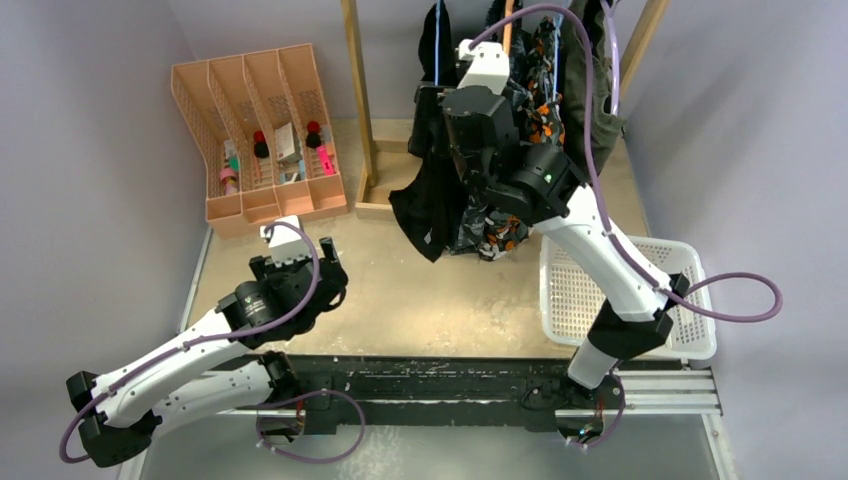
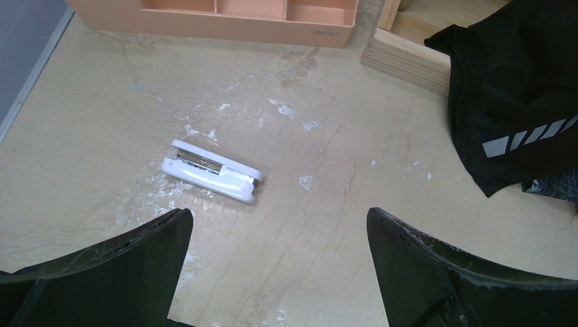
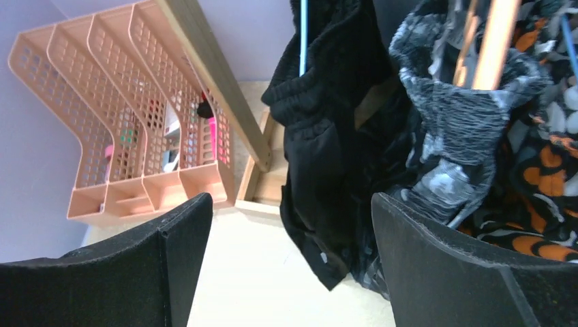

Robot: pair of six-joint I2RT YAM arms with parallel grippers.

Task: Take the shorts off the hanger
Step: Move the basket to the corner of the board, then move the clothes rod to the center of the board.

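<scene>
Black shorts (image 3: 320,150) hang from their hanger (image 3: 302,27), not yet freed. The right pincer (image 3: 290,201) gapes just before them, holding nothing; the left pincer (image 2: 279,214) sits apart over the desk (image 2: 102,102). Seemingly the approach; next, pinch fabric and tug down.

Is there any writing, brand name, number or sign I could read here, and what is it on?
No text reads clearly.
Peach plastic file organizer: a small raised mark on its front edge, too small to read.
Plain black shorts: a row of slanted silver bars, no letters.
White box in the organizer: label blurred.
White stapler: no marking shows.
</scene>
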